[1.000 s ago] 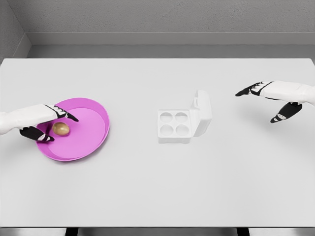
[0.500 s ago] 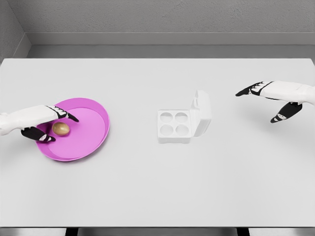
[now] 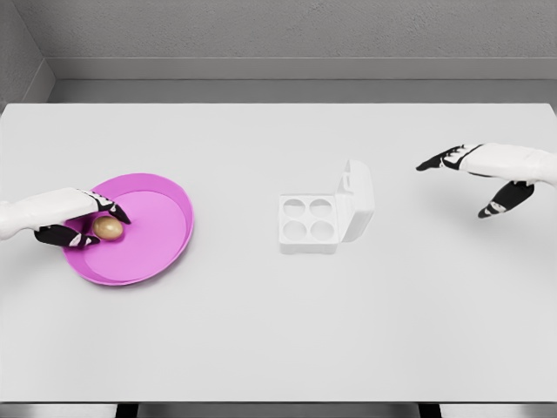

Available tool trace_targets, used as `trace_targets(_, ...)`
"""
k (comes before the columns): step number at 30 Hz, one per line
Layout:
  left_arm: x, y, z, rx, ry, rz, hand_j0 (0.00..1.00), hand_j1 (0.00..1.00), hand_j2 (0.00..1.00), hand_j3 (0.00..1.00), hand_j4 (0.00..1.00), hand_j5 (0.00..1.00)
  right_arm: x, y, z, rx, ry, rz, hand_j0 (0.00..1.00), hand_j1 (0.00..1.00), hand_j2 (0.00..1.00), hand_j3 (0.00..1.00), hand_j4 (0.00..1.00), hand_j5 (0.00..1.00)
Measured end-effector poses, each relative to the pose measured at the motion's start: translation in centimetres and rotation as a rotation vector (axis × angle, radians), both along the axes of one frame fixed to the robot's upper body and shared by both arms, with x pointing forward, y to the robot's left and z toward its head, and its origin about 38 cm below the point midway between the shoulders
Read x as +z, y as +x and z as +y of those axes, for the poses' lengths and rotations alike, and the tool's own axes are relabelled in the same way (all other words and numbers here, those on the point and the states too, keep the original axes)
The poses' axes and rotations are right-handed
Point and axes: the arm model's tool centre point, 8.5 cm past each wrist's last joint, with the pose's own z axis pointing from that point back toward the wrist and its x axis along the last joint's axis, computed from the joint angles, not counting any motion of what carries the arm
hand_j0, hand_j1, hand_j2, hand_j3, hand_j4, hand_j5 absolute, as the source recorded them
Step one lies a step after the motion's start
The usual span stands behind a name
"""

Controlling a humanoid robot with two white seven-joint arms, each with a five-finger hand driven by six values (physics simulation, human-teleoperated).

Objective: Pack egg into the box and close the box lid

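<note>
On the far left of the white worktop (image 3: pixel 261 331), the left hand (image 3: pixel 83 222) reached into the pink plate (image 3: pixel 161 235), its fingers curled round the brown egg (image 3: pixel 108 227) lying there. Near the middle stood the white box (image 3: pixel 309 222), lid raised on its right side, four cups showing. Well apart at the right, the right hand (image 3: pixel 483 178) hovered with fingers spread, holding nothing.
</note>
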Motion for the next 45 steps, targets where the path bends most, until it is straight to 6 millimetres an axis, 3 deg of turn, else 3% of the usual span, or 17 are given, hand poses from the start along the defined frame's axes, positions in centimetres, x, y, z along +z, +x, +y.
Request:
trace_targets(11,0.0,-0.1,0.0,0.004,-0.008,0.003,0.5,0.5,0.5,0.5,0.5,0.5,0.0,0.0,0.0,0.0,0.0,0.0,1.0,1.0,1.0,1.0,1.0,1.0)
trace_targets(18,0.0,0.0,-0.1,0.005,-0.013,0.0,0.48,0.48,0.48,0.48,0.48,0.48,0.0,0.0,0.0,0.0,0.0,0.0,1.0,1.0,1.0,1.0,1.0,1.0)
trace_targets(22,-0.1,0.0,-0.2,0.004,-0.016,0.001,0.41,0.41,0.41,0.41,0.41,0.41,0.0,0.0,0.0,0.0,0.0,0.0,1.0,1.0,1.0,1.0,1.0,1.0)
trace_targets(45,1.1,0.3,-1.8,-0.036,-0.048,-0.034,0.36,0.36,0.36,0.36,0.36,0.36,0.5,0.1,-0.2,-0.002,-0.005,-0.009,1.0,1.0,1.0,1.0,1.0,1.0)
